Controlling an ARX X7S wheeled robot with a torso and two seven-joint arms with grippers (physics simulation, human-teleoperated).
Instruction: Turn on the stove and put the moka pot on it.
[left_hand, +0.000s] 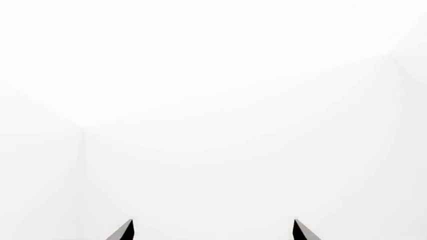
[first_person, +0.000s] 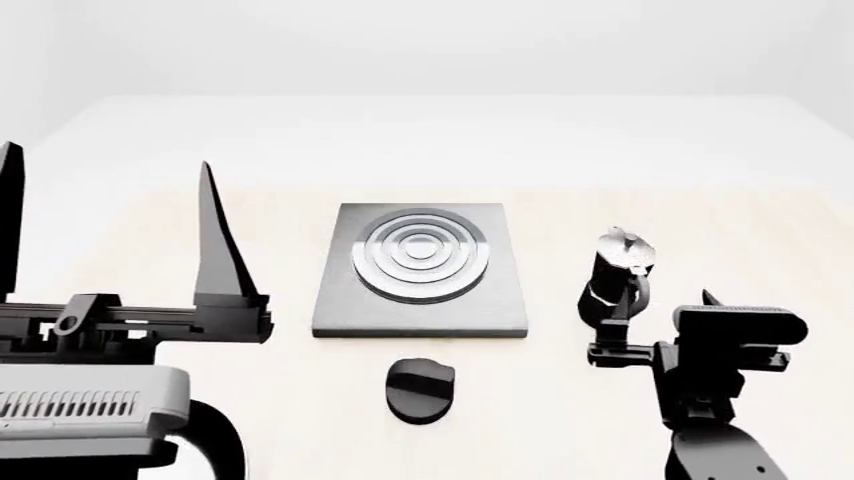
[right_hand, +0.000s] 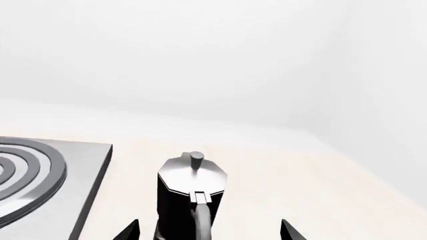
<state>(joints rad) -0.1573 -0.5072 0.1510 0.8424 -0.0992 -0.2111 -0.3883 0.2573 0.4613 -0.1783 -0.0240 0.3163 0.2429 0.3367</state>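
Observation:
The stove is a flat grey square hotplate with ring burner in the middle of the table; its edge also shows in the right wrist view. Its round black knob lies just in front of it. The moka pot, black with a silver lid, stands upright on the table right of the stove. My right gripper is open, its fingertips on either side of the moka pot and apart from it, handle toward the camera. My left gripper is raised at the left, open and empty.
The pale wooden table runs to a white floor and white walls behind. The left wrist view holds only white wall beyond the fingertips.

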